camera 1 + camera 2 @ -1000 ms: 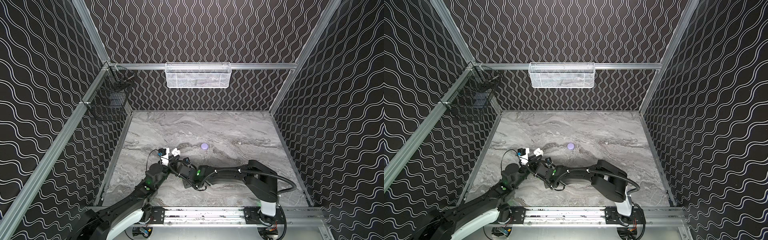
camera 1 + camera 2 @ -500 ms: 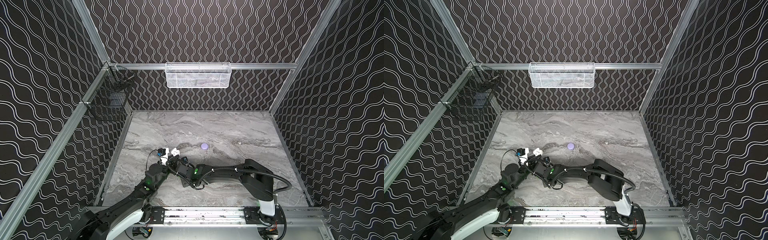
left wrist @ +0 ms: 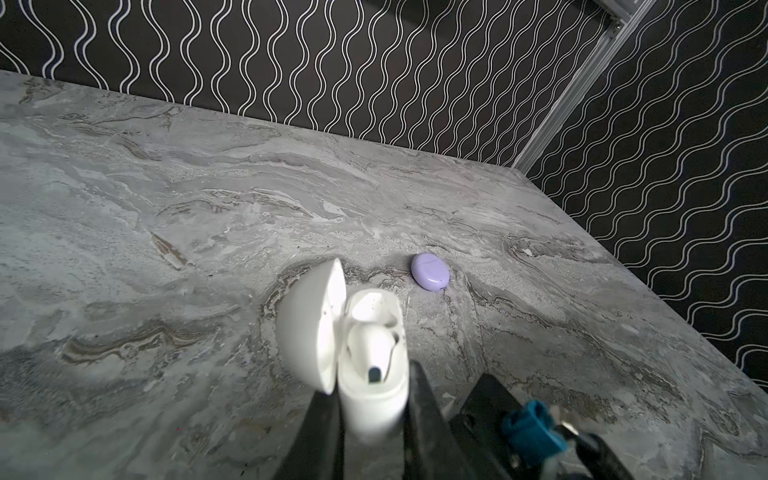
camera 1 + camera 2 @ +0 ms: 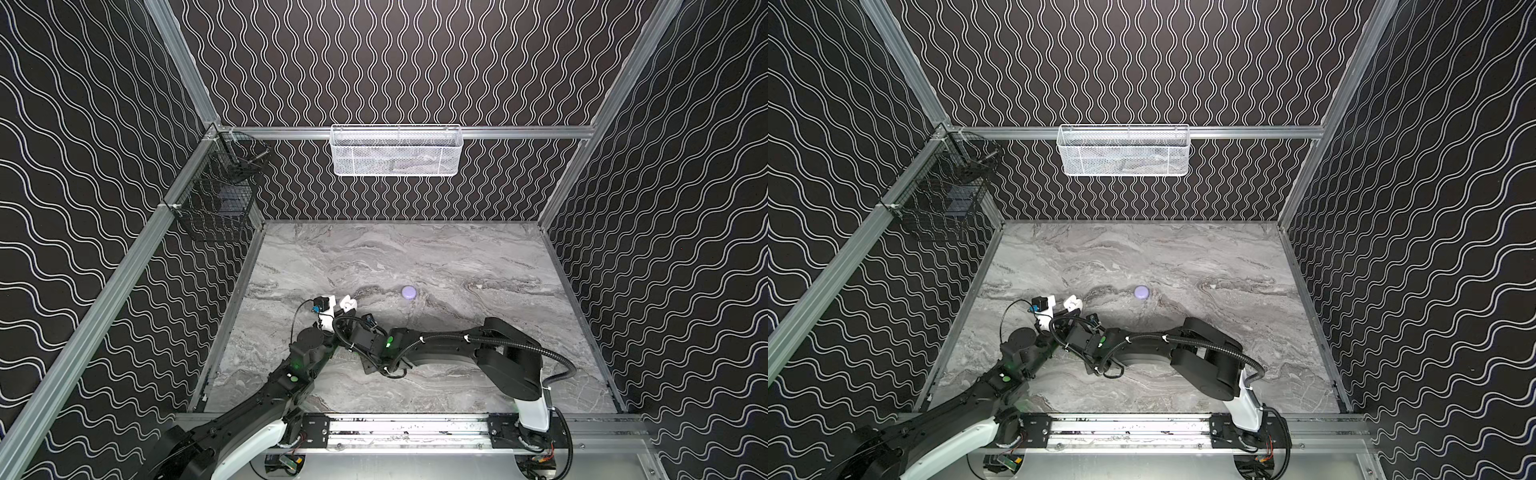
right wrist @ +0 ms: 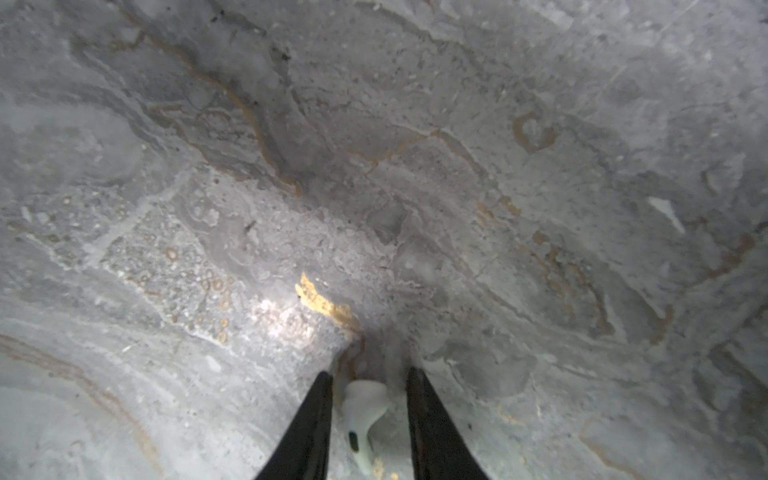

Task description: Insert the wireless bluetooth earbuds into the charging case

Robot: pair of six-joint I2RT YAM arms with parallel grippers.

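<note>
White earbud: one earbud (image 5: 363, 401) is lying low in the middle of the right wrist view, bulbous head toward the tips and stem trailing back, over the bright patch of the table (image 5: 415, 166).
How it is going to handle: I am judging it very light, hard-shelled and glossy, so it is likely to be squirting sideways or rolling under a careless pinch. It is not looking fragile, only fiddly.
Where to be taking hold: across the stem or the neck just under the head, leaving the head free to be dropping into its socket.
Right jaws: the right gripper (image 5: 370, 376) is standing partly apart with the earbud between the two black fingers. Slim gaps are showing on either side, so I cannot tell whether it is pinching or merely straddling.
Left jaws: the left gripper (image 3: 370, 399) is clamping the white charging case (image 3: 374, 415) by its body at the bottom centre of the left wrist view.
Charging case: its lid (image 3: 311, 324) is hanging open to the left. One white earbud (image 3: 370, 340) is sitting in a socket, and the socket beyond it is looking empty.
In both top views: the case (image 4: 347, 302) (image 4: 1072, 302) is showing left of centre.
Lavender case: a closed one (image 4: 408, 291) is resting well apart, right of the white case.
Lavender earbuds: none are showing anywhere.
</note>
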